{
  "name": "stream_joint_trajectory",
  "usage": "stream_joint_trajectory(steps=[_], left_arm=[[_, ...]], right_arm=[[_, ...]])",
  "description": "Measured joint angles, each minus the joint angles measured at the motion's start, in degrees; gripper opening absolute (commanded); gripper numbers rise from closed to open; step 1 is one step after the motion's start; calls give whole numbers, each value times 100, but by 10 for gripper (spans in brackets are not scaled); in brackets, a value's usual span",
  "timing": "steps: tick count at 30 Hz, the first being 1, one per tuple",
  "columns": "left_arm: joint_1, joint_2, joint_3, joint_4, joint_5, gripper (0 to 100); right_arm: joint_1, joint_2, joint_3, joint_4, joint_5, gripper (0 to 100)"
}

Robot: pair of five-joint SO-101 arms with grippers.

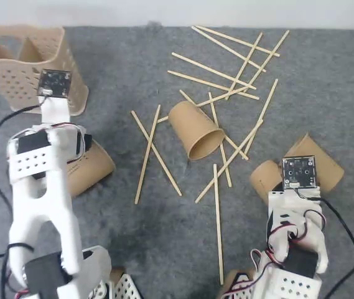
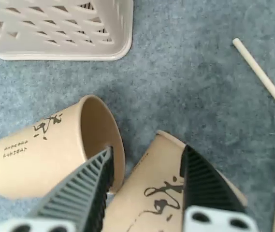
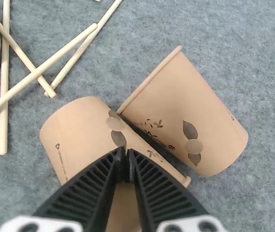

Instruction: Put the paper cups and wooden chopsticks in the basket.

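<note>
Brown paper cups point(image 1: 196, 129) and pale wooden chopsticks point(image 1: 214, 85) are strewn over grey carpet point(image 1: 326, 81).
The left gripper point(image 2: 147, 153) is part open astride a printed cup point(image 2: 161, 193) lying near the beige basket point(image 1: 15, 68); the right gripper point(image 3: 126, 154) is pinched closed above two touching cups point(image 3: 185, 121).

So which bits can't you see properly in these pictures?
- High view: the left arm covers most of the cup by the basket.
- High view: the picture edge cuts off the basket, so its contents are unknown.
- Left wrist view: the open left gripper and the picture edge hide the nearer cup in part.
- Right wrist view: the shut right gripper covers part of the nearer cup; whether they touch is unclear.
</note>
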Motion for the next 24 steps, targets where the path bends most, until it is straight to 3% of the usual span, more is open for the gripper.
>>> stream_joint_trajectory(steps=[10, 16, 24], left_arm=[[-484, 0, 9, 0, -26, 190], [-211, 0, 62, 0, -26, 6], [290, 0, 62, -70, -35, 15]], right_arm=[[0, 0, 0, 0, 0, 9], [0, 0, 0, 0, 0, 9], [0, 0, 0, 0, 0, 9]])
